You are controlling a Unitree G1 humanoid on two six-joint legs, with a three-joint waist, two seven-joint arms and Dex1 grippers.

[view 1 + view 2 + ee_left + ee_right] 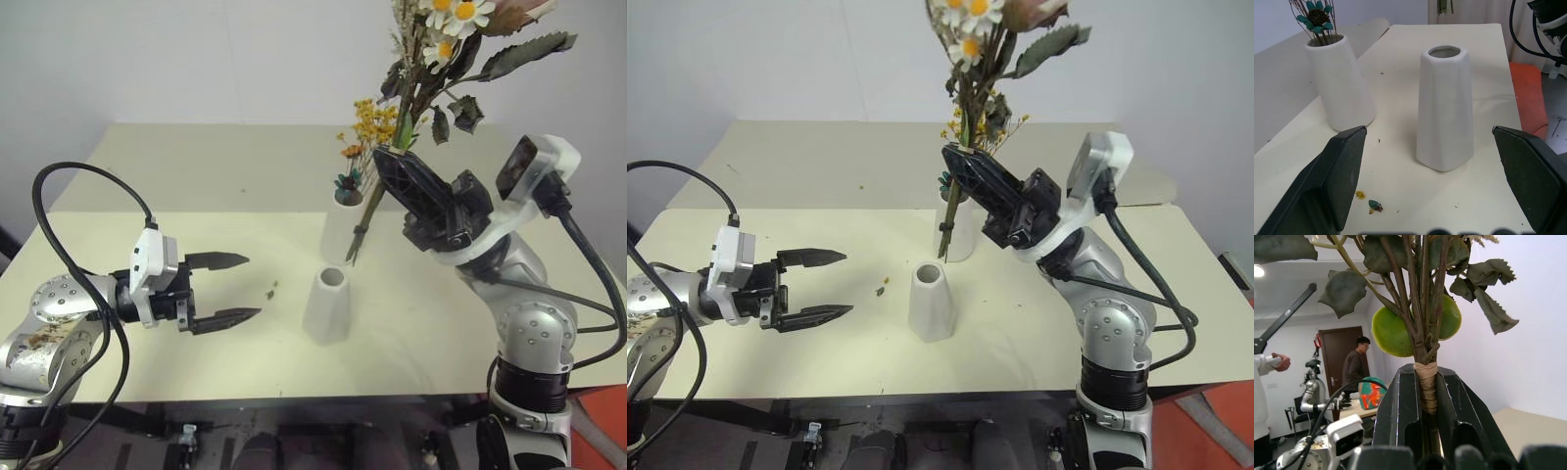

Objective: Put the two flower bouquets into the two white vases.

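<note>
The fuller bouquet (446, 39), with white daisies and green leaves, stands nearly upright in my right gripper (384, 159). That gripper is shut on its wrapped stems (1425, 387). The stem ends (355, 250) hang just behind and above the near white vase (328, 305), whose mouth is empty. The far white vase (343, 225) holds the slim yellow-orange spray (372, 122) with a teal bloom (1315, 14). My left gripper (250, 287) is open and level, pointing at the near vase (1444, 107) from its left, a short gap away; its fingers (1342, 171) frame that vase.
Small petal scraps (271, 290) lie on the cream table (196, 186) between my left gripper and the near vase. A second table surface adjoins behind. Behind the stems in the right wrist view stand a person (1354, 367) and another robot arm (1312, 401).
</note>
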